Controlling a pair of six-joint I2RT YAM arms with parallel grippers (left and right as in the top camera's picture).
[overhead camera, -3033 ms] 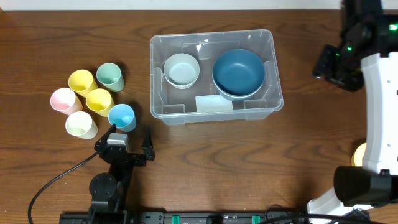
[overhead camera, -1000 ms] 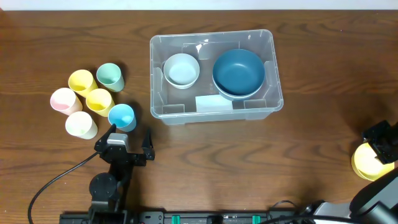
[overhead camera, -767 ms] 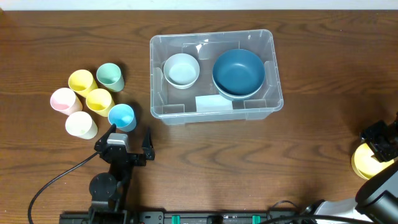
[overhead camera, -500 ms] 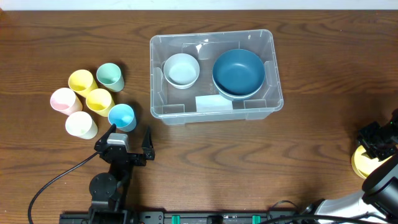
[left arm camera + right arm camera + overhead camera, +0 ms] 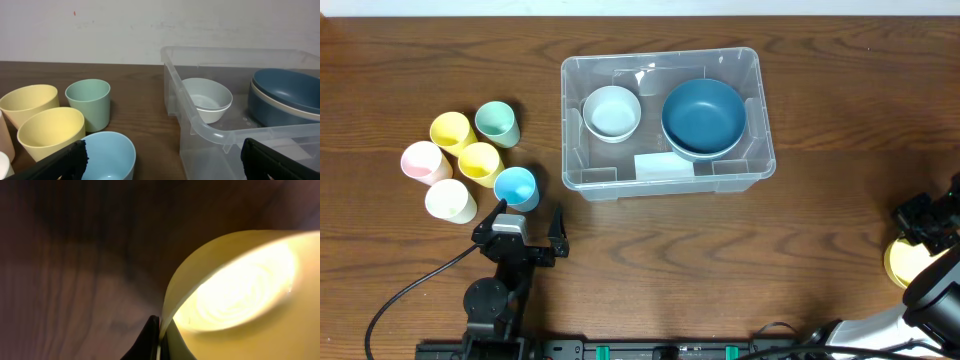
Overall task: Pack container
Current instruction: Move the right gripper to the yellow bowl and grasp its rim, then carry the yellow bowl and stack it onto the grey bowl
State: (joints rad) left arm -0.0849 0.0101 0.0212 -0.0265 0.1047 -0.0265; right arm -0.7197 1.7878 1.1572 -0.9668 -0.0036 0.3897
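The clear, colourless plastic rectangular container [image 5: 660, 58] stands upright on the brown wooden worktop [image 5: 840, 90]. Inside it, a pale, whitish round bowl [image 5: 611, 112] sits at its left end and a dark blue round bowl [image 5: 703, 117] fills its right end. In the left wrist view the blue one looks like a nested stack, with a pale edge showing below its rim.

To the left of the container, well apart from it, six small plastic cups stand upright in a cluster:
- a yellow cup [image 5: 451, 129]
- a green cup [image 5: 497, 123]
- a pink cup [image 5: 421, 161]
- a second yellow cup [image 5: 479, 162]
- a light blue cup [image 5: 515, 187], the one nearest the container
- a cream cup [image 5: 451, 200]

The left tool [image 5: 528, 220] sits in front of the container's left corner, just beside the light blue cup. Its jaws are spread wide and hold nothing. Its camera looks along the worktop at the cups and the container's rolled rim [image 5: 200, 127].

The right tool [image 5: 925, 228] is far to the right of the container and nearer the front edge, right at a pale yellow round bowl [image 5: 902, 264]. In its own view a dark fingertip [image 5: 151, 339] lies against the outside of the bowl's rim. The tool grips the bowl by its rim.
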